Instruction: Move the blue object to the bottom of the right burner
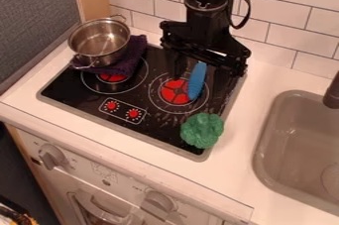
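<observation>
The black two-finger gripper [206, 73] hangs over the one o'clock side of the black-and-red right burner [173, 90], its fingers wide apart and, as far as the dark shapes show, gripping nothing. The long, rounded blue object [197, 81] lies at the burner's two o'clock, the bumpy green toy broccoli [202, 130] at five.

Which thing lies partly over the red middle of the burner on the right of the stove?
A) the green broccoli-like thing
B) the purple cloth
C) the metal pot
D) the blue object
D: the long blue object overlaps the right side of that burner's red middle.
</observation>
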Action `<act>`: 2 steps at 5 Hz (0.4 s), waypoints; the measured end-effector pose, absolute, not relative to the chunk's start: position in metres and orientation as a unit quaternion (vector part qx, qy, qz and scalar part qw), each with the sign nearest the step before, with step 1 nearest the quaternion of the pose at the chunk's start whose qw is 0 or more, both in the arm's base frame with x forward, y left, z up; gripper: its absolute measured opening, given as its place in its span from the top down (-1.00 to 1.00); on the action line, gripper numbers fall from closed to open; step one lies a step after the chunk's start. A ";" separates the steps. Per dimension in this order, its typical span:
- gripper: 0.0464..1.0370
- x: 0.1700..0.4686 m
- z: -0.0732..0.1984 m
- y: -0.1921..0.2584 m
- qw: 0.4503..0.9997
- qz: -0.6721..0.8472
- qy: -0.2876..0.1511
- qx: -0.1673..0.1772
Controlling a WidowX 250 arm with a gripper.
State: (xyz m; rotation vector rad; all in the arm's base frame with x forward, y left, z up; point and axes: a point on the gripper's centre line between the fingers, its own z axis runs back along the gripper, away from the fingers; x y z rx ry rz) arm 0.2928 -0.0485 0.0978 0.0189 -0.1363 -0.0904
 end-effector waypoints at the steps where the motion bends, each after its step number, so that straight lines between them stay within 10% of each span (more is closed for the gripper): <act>1: -0.93 0.291 0.089 -0.049 0.998 -0.045 -0.053 0.010; 2: -0.93 0.318 0.083 -0.028 0.999 -0.012 -0.045 0.007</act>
